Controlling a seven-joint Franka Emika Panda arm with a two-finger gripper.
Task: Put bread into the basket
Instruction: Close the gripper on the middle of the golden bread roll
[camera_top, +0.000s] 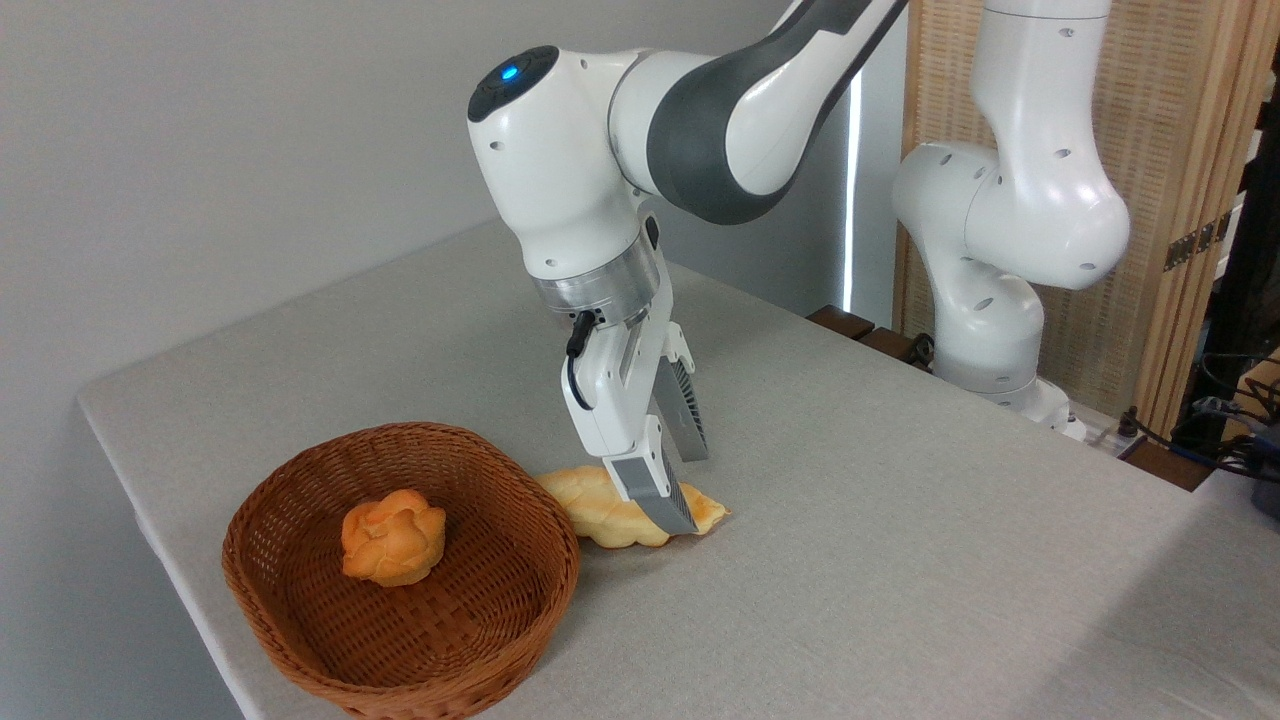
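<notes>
The bread (600, 505), a long pale golden loaf with a lobed top, lies on the table just right of the basket (300, 610), its left end close to the rim. My gripper (682, 490) is down over the loaf's right half, open. One finger (660, 495) stands in front of the loaf and the other behind it. I cannot tell whether the pads touch it. The round brown wicker basket sits near the table's front left corner.
A small round orange knotted bun (393, 537) rests inside the basket. The grey table (900, 520) has its left edge close to the basket. The arm's base (1000, 300) stands at the back right, beside a bamboo screen and cables.
</notes>
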